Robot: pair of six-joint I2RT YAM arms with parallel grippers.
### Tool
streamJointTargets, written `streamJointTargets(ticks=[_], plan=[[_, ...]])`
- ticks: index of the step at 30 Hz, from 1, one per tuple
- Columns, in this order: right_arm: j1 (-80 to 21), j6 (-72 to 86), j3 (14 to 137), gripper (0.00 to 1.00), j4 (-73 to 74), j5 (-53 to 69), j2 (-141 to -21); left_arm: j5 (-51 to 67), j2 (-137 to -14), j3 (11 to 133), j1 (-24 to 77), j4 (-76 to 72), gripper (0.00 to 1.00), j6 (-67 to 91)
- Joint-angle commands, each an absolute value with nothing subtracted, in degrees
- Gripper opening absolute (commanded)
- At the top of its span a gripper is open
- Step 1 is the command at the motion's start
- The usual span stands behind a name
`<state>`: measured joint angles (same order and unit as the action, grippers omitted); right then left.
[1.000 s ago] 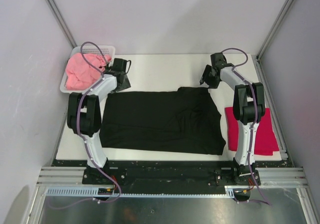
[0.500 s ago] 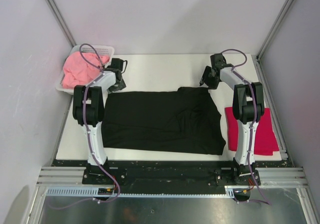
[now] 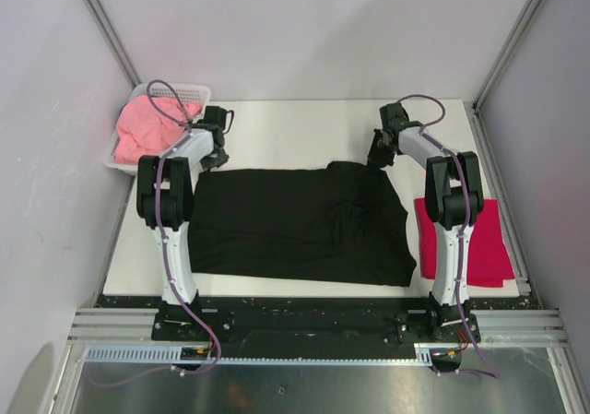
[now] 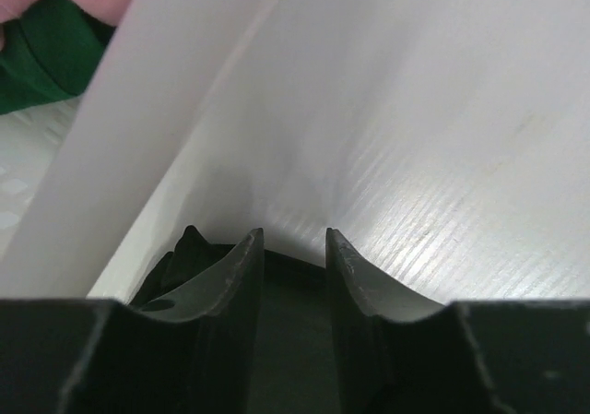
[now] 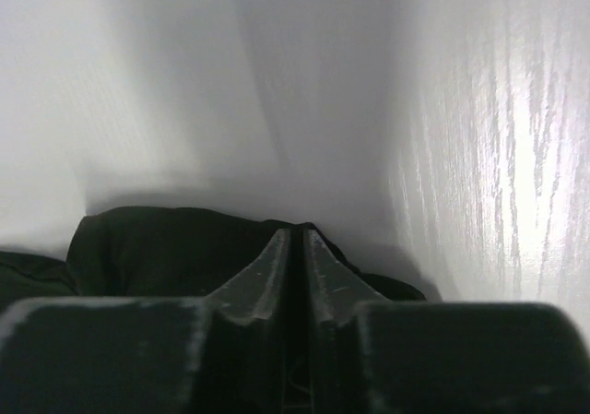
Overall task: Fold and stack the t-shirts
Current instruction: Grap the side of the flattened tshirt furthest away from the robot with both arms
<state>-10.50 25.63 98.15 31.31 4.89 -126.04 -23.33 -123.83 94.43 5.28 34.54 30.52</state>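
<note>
Two grippers sit at the far corners of the black t-shirt [image 3: 295,225], which lies spread flat mid-table, so the first fold looks about to begin. The left gripper [image 4: 293,239] has its jaws apart over the cloth corner. The right gripper [image 5: 297,237] has its fingers pressed together at the hem; whether they catch cloth is unclear. Next, both need a firm pinch. A folded crimson t-shirt [image 3: 489,243] lies just beside. The pink t-shirt [image 3: 147,130] fills the white mesh basket [image 3: 189,89], crowding the left arm.

High fixed view from behind, looking down, wrist views low and close, all sharing black t-shirt [image 3: 295,225]
</note>
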Motion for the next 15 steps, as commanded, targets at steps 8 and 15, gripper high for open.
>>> streamJointTargets(ticks=[8,15], plan=[[-12.9,25.1,87.9,0.0,27.9,3.4,-111.8,-23.2,-122.1,94.8,4.5,35.5,0.28,31.0],[-18.5,23.3,81.0,0.0,26.8,-1.0,-104.1,-20.9,-119.9,94.8,4.9,35.3,0.28,30.6]])
